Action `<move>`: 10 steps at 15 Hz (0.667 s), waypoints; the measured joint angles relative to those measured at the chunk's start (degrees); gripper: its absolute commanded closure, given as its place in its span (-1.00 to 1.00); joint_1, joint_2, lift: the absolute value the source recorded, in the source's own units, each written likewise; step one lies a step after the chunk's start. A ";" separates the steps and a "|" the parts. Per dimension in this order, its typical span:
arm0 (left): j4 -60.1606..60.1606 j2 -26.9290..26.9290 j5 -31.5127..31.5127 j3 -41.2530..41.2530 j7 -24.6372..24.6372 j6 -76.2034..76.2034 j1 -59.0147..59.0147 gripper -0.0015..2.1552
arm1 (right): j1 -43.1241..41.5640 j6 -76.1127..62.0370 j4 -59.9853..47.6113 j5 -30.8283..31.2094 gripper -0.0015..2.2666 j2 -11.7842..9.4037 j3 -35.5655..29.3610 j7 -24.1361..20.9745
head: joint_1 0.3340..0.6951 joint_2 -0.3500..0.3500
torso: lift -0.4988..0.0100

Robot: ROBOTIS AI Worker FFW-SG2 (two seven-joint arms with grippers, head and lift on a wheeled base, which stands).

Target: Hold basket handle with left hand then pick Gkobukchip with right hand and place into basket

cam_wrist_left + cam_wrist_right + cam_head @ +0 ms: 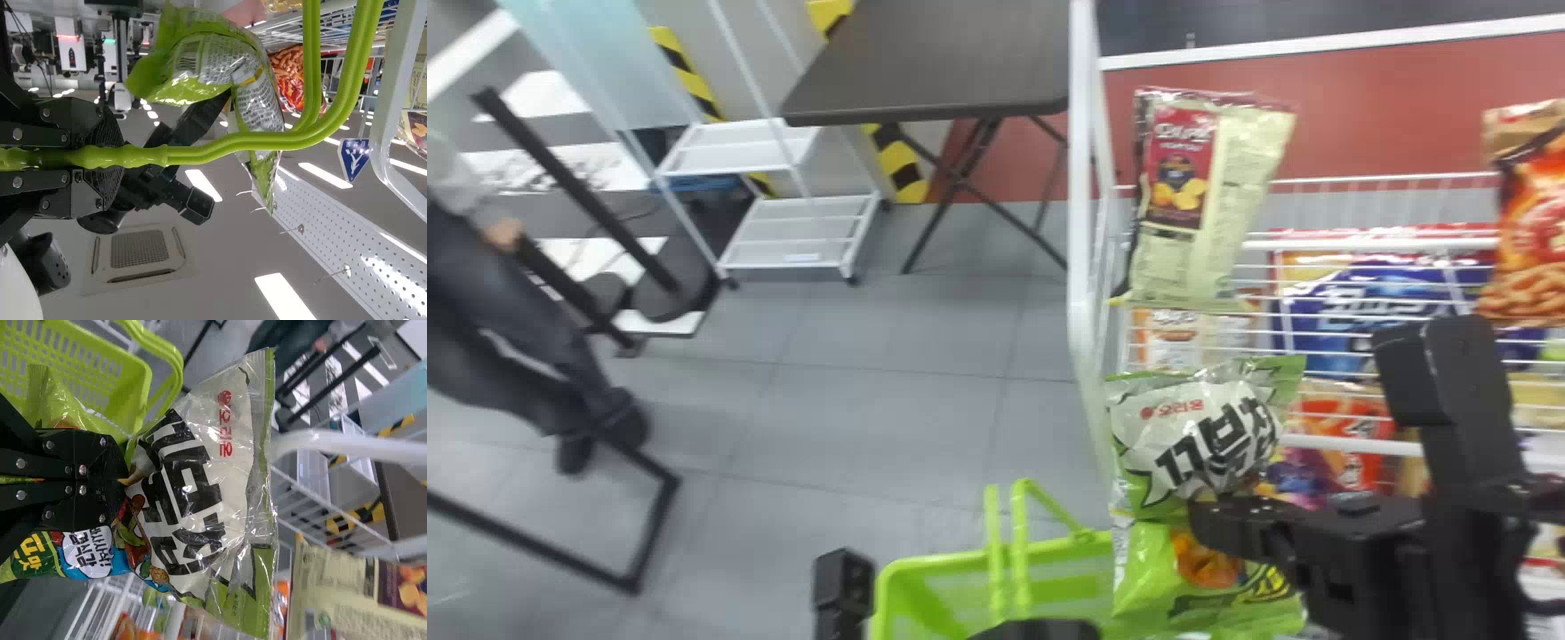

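In the head view my right gripper (1214,533) is at the middle of the green-and-white Gkobukchip bag (1196,436), right of the green basket (951,587). The right wrist view has that gripper (123,480) shut on the middle of the bag (200,487). My left gripper (1040,629) is at the head view's bottom edge, partly cut off. Seen from its own wrist, the left gripper (100,157) is closed around the green basket handle (247,141), with the bag (257,100) beyond the handle.
The held bag's green lower half (1209,582) is just below my right gripper. A white wire rack (1080,222) with hanging bags (1183,196) stands on the right, its upright post close to the held bag. A dark table (934,62) stands farther back.
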 measured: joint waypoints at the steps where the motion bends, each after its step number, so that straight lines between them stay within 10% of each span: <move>1: 0.00 0.00 0.00 -0.03 -0.05 0.04 -0.04 1.00 | -0.26 0.00 1.70 -1.60 0.98 0.02 0.77 0.23 | 1.00 1.00 | 0.96; 3: 0.00 0.06 0.13 -0.17 -0.17 0.05 -0.14 1.00 | -0.89 0.00 6.72 -4.10 0.95 0.03 2.99 0.71 | 1.00 1.00 | 0.96; 4: 0.00 0.11 0.24 -0.27 -0.21 0.06 -0.18 1.00 | -1.09 0.00 9.14 -4.31 0.53 0.03 4.33 0.78 | 1.00 1.00 | 0.96; 5: 0.00 0.15 0.32 -0.32 -0.21 0.06 -0.22 1.00 | -1.16 0.00 10.58 -3.38 -0.46 0.03 5.74 0.78 | 1.00 1.00 | 0.96; 6: 0.00 0.19 0.36 -0.32 -0.21 0.06 -0.23 1.00 | -1.15 0.00 11.07 -1.67 -1.00 0.03 7.14 0.77 | 1.00 1.00 | 0.96; 10: 0.00 0.25 0.36 -0.43 -0.12 0.06 -0.24 1.00 | -0.40 0.00 9.29 4.38 -0.94 -0.35 9.37 1.81 | 1.00 1.00 | 0.96</move>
